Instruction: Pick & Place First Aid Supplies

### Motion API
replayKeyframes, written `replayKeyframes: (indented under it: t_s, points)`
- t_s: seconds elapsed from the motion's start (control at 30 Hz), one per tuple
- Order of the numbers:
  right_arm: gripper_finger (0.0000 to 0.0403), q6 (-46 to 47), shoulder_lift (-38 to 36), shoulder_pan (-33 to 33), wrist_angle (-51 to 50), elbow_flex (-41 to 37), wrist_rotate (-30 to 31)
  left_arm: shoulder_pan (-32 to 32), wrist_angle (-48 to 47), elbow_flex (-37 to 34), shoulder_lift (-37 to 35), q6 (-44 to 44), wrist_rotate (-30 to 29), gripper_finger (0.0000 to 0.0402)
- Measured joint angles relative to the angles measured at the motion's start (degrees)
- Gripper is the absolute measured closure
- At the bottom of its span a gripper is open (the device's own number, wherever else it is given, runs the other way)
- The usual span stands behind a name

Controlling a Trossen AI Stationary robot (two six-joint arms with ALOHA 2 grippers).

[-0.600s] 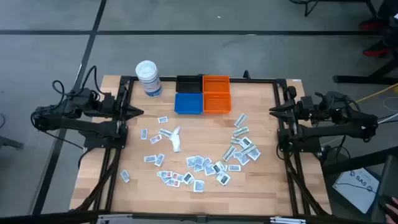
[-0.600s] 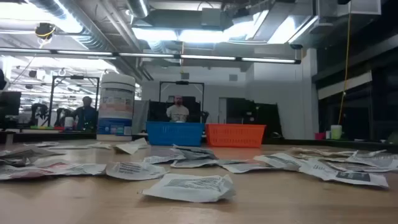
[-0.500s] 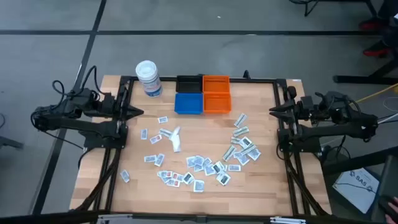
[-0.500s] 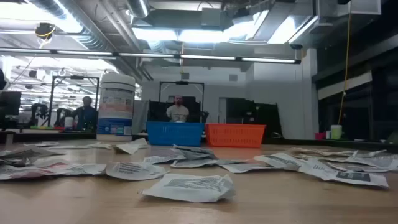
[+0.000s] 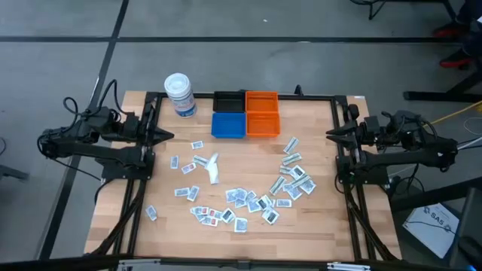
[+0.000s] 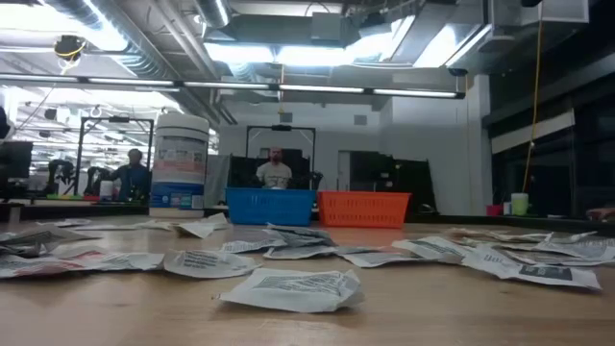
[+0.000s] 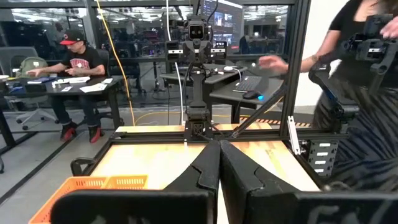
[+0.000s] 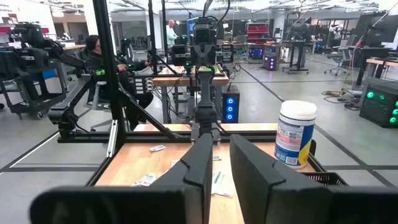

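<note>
**Wooden desk strewn with sachets, both arms parked at the sides**

Wooden and pale, the desk (image 5: 316,226) carries the first aid supplies (image 5: 248,200) loose on its surface: small flat white and grey sachets, some printed blue or red. From above they lie in a few loose groups. One thick cluster sits toward the front centre, another group (image 5: 292,175) spreads toward the right side, and a thinner scatter (image 5: 188,164) lies left of centre, with one sachet (image 5: 151,214) off by itself near the front left. None of them is inside a bin. From desk height the same sachets (image 6: 293,286) lie flat or slightly curled across the foreground.

Along the far edge stand a black bin (image 5: 228,102), two orange bins (image 5: 262,113) and a blue bin (image 5: 228,125), touching one another. A white tub with a lid (image 5: 180,95) stands upright just left of them.

Left tool (image 5: 166,136) rests at the left edge of the desk, pointing inward, its fingers (image 7: 205,171) pressed together and holding nothing. Right tool (image 5: 330,134) rests at the right edge, also pointing inward; its fingers (image 8: 200,158) stand a little apart with a narrow gap between them, and nothing is in that gap. Both tools are well apart from the sachets.

Beyond the desk, a person in a red cap (image 7: 78,65) sits at a table in the room, and another person (image 7: 360,74) stands close to the frame.
</note>
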Motion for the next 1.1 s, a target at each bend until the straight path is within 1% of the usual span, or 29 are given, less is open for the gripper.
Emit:
replayKeyframes:
  t_s: [0.77,0.87,1.1]
  points:
    - [0.0343,0.00,0.23,0.00,-0.06,0.00,0.01,0.00,-0.02,0.00,-0.01,0.01,-0.02,0.0398]
    - [0.0343,0.00,2.44,0.00,-0.36,0.01,-0.04,0.01,-0.02,0.00,0.00,-0.02,-0.01,0.0398]
    - [0.0343,0.00,10.36,-0.07,0.70,-0.01,-0.01,0.01,0.00,0.00,0.00,-0.03,-0.02,0.0398]
